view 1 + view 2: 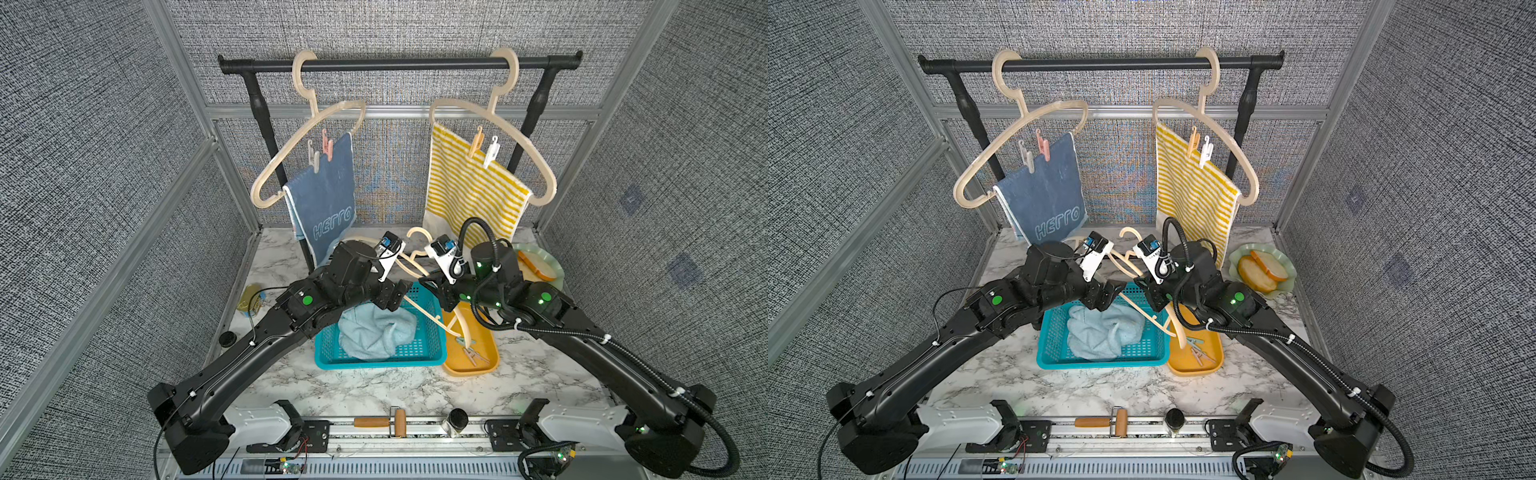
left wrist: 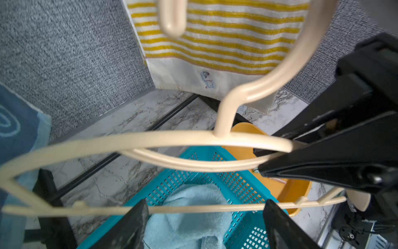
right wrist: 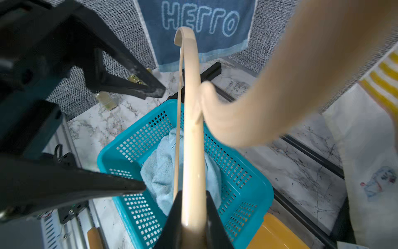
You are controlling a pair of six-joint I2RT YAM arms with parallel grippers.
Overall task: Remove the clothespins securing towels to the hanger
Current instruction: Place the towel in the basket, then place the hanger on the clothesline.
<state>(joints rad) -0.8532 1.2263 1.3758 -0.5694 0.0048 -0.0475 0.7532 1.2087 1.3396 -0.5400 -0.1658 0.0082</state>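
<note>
Two clothespins (image 1: 471,353) lie flat in the orange tray (image 1: 486,340) that touches the blue basket (image 1: 332,357) on the right arm's side. They sit at a slant to the tray's long edge, likely dropped there as a collecting place. Four more pins are clipped on beyond the basket's far wall and well above it. A pink (image 1: 327,147) and a beige one (image 1: 313,158) pinch the dark blue towel (image 1: 328,195), and an orange (image 1: 477,143) and a white one (image 1: 491,151) pinch the striped towel (image 1: 469,191). Each stands roughly upright, handles up and jaws down, so that it bites cloth and hanger bar together.

The aqua towel (image 1: 376,328) is crumpled inside the basket with no pins on it, so that part looks finished. Above the basket the bare hanger (image 2: 129,142) lies tilted, its hook towards the far wall and one shoulder dipping over the tray. The right pincer (image 3: 191,194) is clamped on its arm, probably carrying it out of the way. The left pincer (image 2: 205,204) is spread wide over the basket and grips nothing, with the hanger's lower bar crossing near its tips.
</note>
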